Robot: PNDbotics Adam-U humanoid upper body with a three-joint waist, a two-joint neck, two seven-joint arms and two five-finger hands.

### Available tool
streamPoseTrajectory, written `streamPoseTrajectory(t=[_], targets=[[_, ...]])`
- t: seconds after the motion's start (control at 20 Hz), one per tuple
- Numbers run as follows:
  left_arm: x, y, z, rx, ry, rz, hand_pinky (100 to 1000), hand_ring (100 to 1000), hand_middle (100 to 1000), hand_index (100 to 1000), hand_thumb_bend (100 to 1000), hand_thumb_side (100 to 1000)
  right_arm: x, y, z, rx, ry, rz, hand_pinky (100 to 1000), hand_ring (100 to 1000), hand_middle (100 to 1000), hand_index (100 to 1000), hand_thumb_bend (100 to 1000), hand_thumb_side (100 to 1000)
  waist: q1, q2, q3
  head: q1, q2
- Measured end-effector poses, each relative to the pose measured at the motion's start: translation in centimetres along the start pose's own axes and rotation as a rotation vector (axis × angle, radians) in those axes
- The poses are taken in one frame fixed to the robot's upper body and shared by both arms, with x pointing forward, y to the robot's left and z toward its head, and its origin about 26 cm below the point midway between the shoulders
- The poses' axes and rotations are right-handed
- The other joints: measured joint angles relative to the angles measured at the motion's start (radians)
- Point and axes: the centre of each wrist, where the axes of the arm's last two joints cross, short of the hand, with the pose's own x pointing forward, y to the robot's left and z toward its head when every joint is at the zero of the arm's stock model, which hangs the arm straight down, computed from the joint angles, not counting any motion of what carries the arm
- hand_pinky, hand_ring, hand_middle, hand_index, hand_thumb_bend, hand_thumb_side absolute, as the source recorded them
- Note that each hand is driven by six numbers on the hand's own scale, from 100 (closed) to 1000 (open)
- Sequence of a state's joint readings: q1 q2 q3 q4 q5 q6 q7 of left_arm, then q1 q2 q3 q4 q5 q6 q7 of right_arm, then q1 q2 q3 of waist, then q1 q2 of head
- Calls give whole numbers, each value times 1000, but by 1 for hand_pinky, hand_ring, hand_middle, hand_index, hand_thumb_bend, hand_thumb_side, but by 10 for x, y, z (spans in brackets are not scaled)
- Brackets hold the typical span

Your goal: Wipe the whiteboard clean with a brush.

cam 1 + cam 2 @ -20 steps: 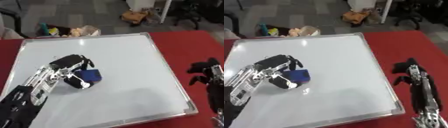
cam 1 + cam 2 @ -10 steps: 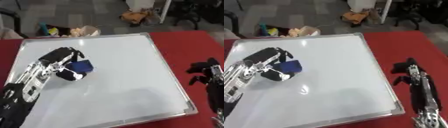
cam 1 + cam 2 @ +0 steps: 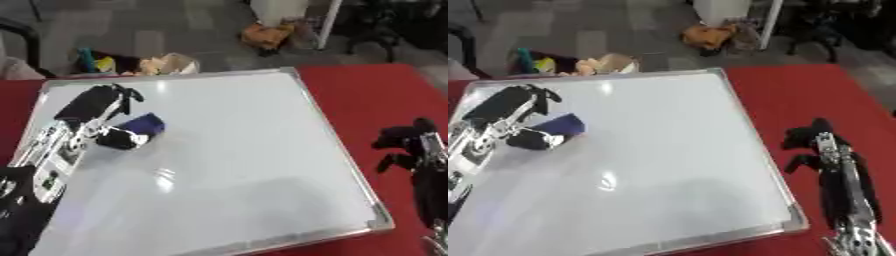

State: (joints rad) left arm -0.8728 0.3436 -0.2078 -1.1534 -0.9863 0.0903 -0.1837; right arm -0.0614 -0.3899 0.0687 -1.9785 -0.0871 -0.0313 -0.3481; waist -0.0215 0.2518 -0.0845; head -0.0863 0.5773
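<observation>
So the whiteboard [image 3: 236, 165] is lying flat on a red worktop [image 3: 367, 95], silver frame all around, and it takes up most of the view. The surface looks plain white, with just some glare spots from the lights.

The left hand [image 3: 92, 112] comes in from the lower left and sits over the upper-left part of the board. Its fingers and thumb are wrapped around a blue brush [image 3: 140, 126], basically a little eraser block, and the blue end pokes out to the right of the hand. The brush is held a little above the board surface, near the left edge and closer to the far side than the near one.

The right hand [image 3: 815, 145] is off the board completely, hovering above the red worktop just beside the board's right frame. It's holding nothing, and its dark fingers look loosely bent, pointing left toward the board.

Past the far edge of the worktop there's grey floor with some clutter: a bag or box with colourful stuff [image 3: 131, 62] and an orange-brown thing [image 3: 267, 35].
</observation>
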Motion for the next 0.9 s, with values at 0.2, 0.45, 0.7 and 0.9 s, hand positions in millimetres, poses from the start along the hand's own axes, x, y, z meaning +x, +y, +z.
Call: streamPoseTrajectory(t=[0.2, 0.45, 0.7, 0.9], targets=[[-10, -3, -1, 54, 77, 14, 371, 608, 492, 793, 494, 344, 0, 1, 0, -2, 1, -4, 326, 585, 505, 609, 100, 952, -1, 1, 0, 0, -4], [-19, -7, -2, 96, 148, 26, 370, 608, 491, 791, 498, 322, 0, 1, 0, -3, 2, -6, 326, 585, 505, 609, 100, 958, -4, 4, 0, -3, -7], [-25, -12, -2, 112, 193, 22, 371, 605, 491, 790, 496, 341, 0, 1, 1, -3, 2, -7, 326, 585, 505, 609, 100, 953, -5, 6, -1, -3, -8], [-28, -14, -2, 114, 212, 19, 368, 609, 490, 790, 500, 346, 0, 1, 1, -3, 2, -7, 327, 585, 505, 609, 100, 952, -5, 6, -1, -3, -8]])
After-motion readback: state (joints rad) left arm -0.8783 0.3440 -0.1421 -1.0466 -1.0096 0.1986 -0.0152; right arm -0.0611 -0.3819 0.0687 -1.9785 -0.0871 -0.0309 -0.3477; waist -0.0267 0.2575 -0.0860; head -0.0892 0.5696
